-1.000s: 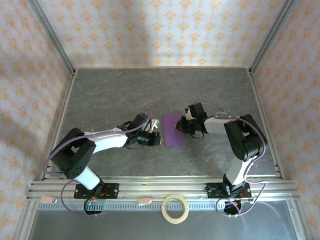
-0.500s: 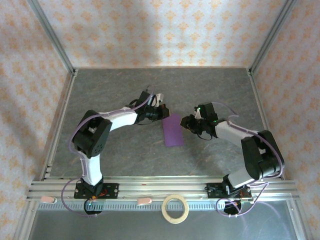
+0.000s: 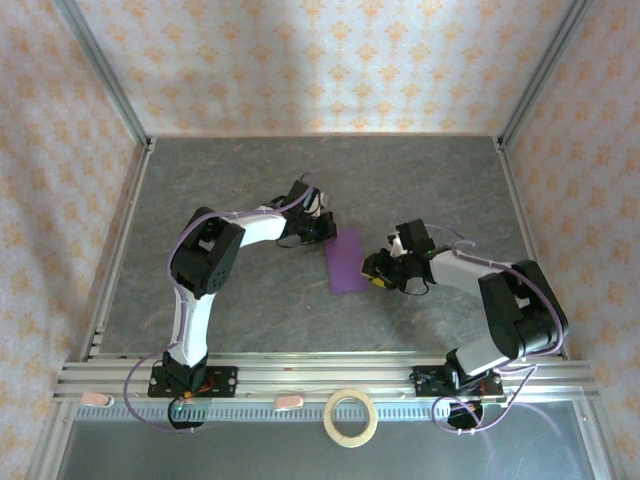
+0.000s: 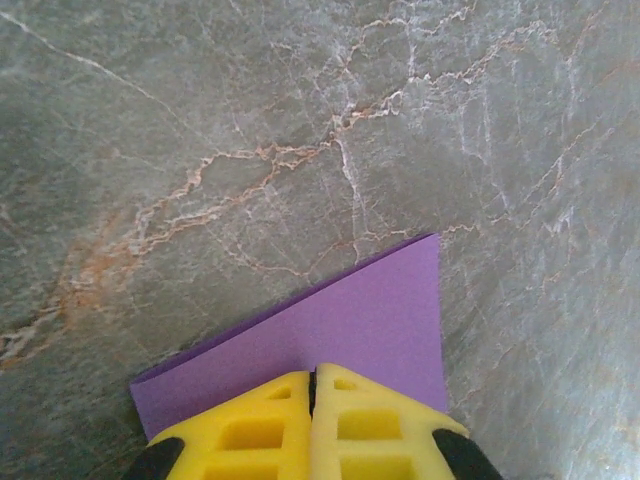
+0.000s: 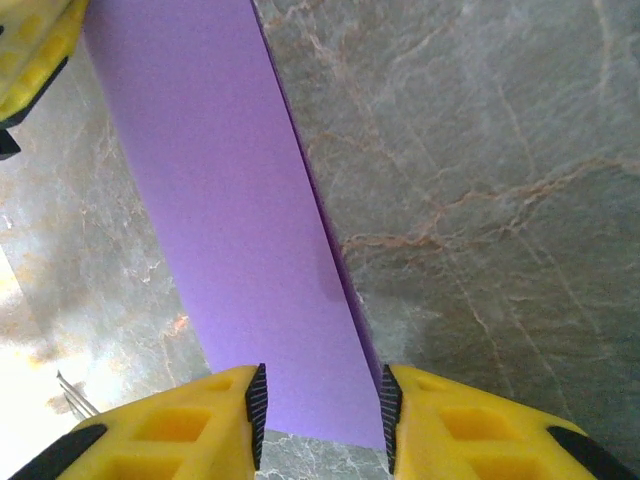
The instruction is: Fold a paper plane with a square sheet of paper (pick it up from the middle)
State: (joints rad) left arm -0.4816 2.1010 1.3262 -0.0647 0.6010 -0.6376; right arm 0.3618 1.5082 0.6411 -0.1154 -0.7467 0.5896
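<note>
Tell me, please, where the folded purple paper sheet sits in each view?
Top external: purple paper sheet, centre of the table.
Left wrist: lower centre, at the shut left fingers.
Right wrist: strip from top left to bottom centre, between the open right fingers.
Shared landmark: the left fingers, top-left corner in right wrist.

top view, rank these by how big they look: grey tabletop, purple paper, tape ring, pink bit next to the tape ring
1. grey tabletop
2. tape ring and purple paper, tied: they look about alike, and the ring may sit nearer the camera
3. pink bit
</note>
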